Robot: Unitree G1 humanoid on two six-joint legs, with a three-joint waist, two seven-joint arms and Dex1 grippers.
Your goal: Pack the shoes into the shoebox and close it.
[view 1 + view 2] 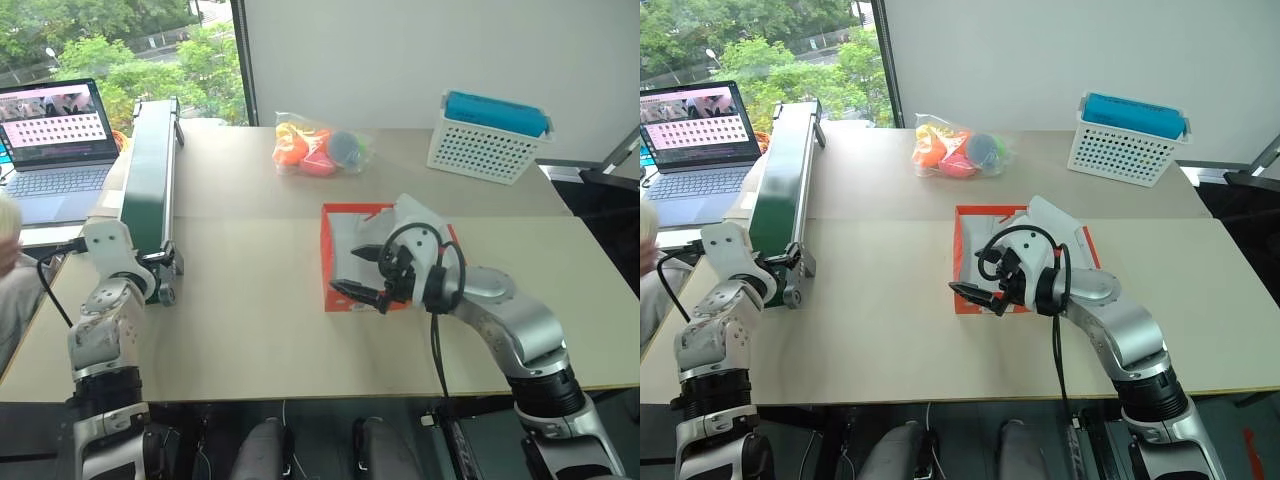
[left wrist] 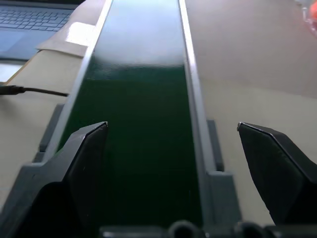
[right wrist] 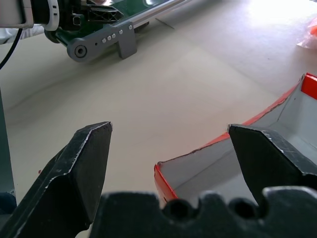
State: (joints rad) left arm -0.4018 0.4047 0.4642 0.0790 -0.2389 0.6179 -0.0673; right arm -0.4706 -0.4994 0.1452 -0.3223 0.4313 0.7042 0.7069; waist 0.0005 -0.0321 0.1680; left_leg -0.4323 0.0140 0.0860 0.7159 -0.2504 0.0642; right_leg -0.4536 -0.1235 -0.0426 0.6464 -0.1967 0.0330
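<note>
The orange-red cardboard shoebox [image 1: 965,262] sat open mid-table, white paper lining showing; whether the shoes were inside could not be told, and closing remained. The right gripper [image 1: 978,285] hovered, fingers apart and empty, over the box's near left corner. The left gripper [image 2: 171,148], likewise spread, faced a green conveyor belt [image 1: 150,180].

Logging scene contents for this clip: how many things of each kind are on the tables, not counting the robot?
Shoebox, orange-red, open: 1
Bag of colourful toys: 1
White perforated basket: 1
Conveyor belt: 1
Laptop: 1
Total: 5
</note>
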